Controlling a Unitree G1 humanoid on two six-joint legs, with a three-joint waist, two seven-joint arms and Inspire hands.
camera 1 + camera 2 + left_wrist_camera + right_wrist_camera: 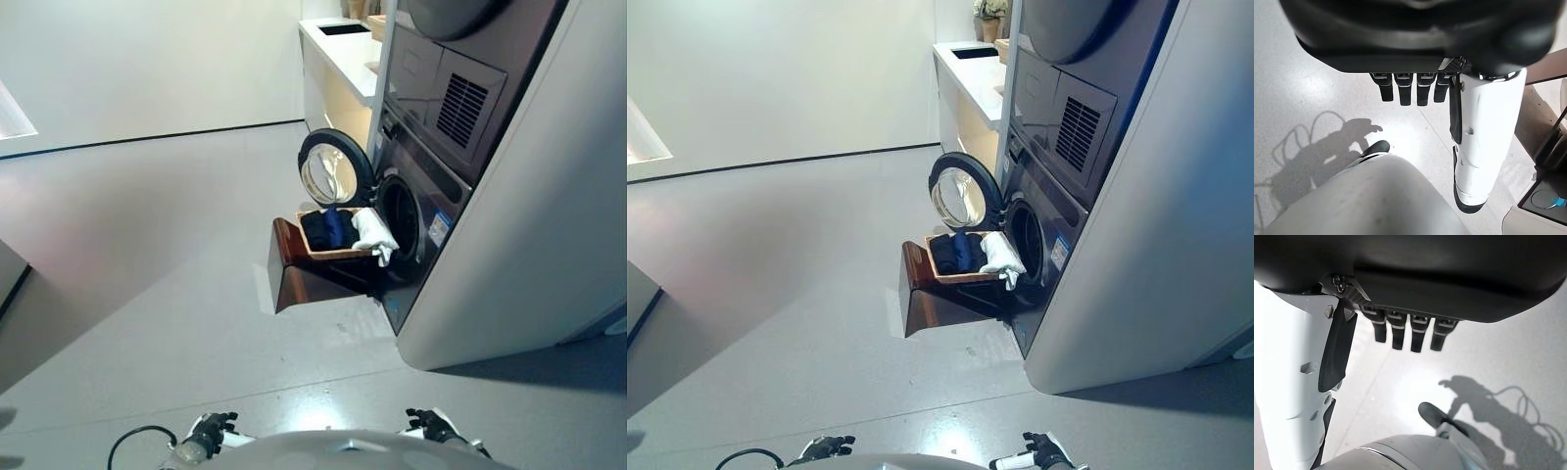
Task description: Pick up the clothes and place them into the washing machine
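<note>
Grey floor (176,284): at frame centre a brown stand (294,269) bears a wicker basket (328,253); washing machine (421,220) stands at right, its door open.

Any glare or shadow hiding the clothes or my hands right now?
Left eye view: clothes in the basket are evenly lit, the drum behind is dark. Right eye view: a bright floor patch between the hands. Left wrist view: left hand straight-fingered, unshadowed. Right wrist view: right hand likewise clear.
</note>
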